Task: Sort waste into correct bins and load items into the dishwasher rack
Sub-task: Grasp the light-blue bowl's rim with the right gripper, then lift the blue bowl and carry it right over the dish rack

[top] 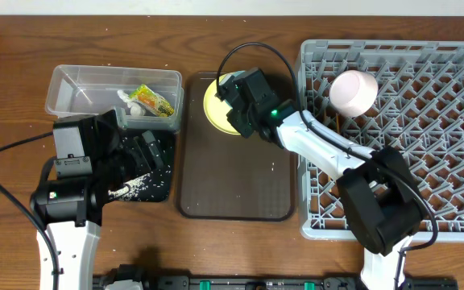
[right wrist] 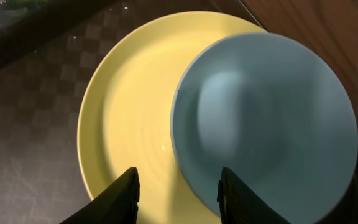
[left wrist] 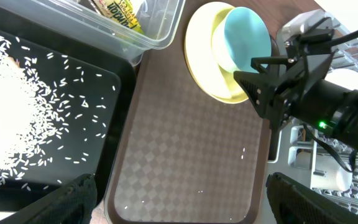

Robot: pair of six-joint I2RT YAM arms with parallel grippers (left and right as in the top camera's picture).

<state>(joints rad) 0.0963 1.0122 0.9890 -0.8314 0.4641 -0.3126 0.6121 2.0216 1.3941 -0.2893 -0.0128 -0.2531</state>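
The yellow-green plate [right wrist: 126,109] lies at the far end of the brown serving tray [top: 236,181]. The light blue cup [right wrist: 266,118] stands upright on it. My right gripper [right wrist: 179,196] is open just above them, its fingers astride the cup's near-left edge; it also shows in the overhead view [top: 230,101]. My left gripper [left wrist: 182,198] is open and empty, above the black tray [left wrist: 104,112] beside the serving tray's left edge. Loose rice [left wrist: 8,118] lies in the black tray. The clear tub [top: 75,84] holds the snack wrapper [top: 153,99] and the paper scrap [top: 129,103]. Chopsticks are out of view.
The grey dishwasher rack [top: 433,145] fills the right side, with the white bowl [top: 353,90] upside down in its far left part. A white object [left wrist: 333,179] sits in the rack near my right arm. A few rice grains [left wrist: 244,149] lie on the serving tray.
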